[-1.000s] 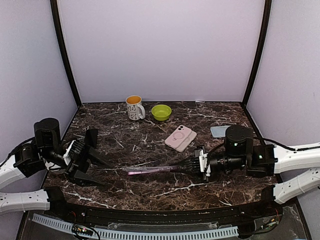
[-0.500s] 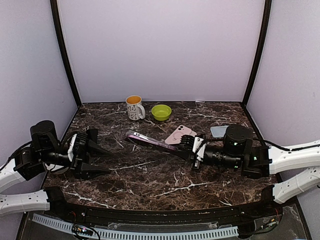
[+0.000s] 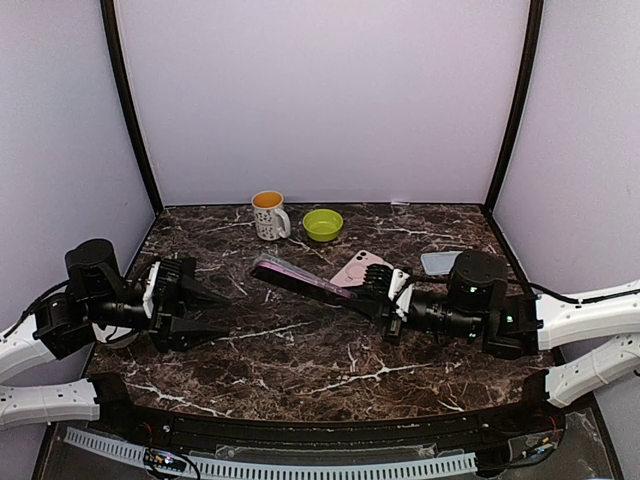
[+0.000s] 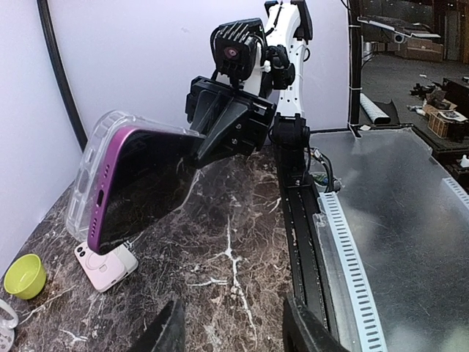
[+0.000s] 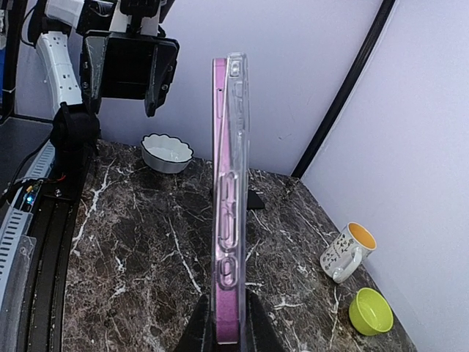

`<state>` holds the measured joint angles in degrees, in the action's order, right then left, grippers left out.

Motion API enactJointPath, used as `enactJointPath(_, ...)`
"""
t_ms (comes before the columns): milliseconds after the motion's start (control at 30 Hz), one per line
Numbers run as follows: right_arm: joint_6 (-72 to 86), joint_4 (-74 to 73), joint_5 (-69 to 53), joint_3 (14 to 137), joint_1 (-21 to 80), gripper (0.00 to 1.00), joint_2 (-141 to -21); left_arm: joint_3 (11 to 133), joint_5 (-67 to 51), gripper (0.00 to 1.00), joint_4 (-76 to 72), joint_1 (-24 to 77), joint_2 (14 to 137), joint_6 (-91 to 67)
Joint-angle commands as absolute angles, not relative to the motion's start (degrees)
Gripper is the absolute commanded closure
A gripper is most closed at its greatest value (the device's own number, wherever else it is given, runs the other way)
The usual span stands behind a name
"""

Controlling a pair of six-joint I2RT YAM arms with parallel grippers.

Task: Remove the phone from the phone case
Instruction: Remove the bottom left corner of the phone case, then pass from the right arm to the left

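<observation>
A purple phone (image 3: 300,280) in a clear phone case (image 4: 83,183) hangs above the marble table, tilted toward the back left. My right gripper (image 3: 374,298) is shut on its lower end. In the right wrist view the phone (image 5: 219,147) stands edge-on, the clear case (image 5: 237,147) round it, and the fingers (image 5: 199,331) pinch its bottom. My left gripper (image 3: 228,316) stands open to the left of the phone, apart from it, with nothing between its fingers (image 4: 170,334). From the left wrist view the dark screen (image 4: 146,187) faces me.
A pink phone (image 3: 362,268) lies flat behind the held one. A mug (image 3: 268,214) and a green bowl (image 3: 323,223) stand at the back. A small bluish item (image 3: 438,262) lies at the right. A white bowl (image 5: 167,152) sits near the left arm.
The right gripper has swung the cased phone toward the back left. The left gripper's jaws have narrowed and it has edged back.
</observation>
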<state>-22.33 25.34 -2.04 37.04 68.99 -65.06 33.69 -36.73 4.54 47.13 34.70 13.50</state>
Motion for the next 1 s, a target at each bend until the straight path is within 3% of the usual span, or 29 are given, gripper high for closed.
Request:
enactJointPath(0, -20.27, 33.59, -1.56, 36.83, 68.99, 1.00, -63.99, 32.73, -36.31, 0.53, 1.94, 47.09, 34.86, 12.40)
enactJointPath(967, -21.11, 30.40, -14.59, 35.95, 68.99, 1.00, -63.19, 31.36, -36.92, 0.57, -9.68, 52.77, 37.32, 13.59)
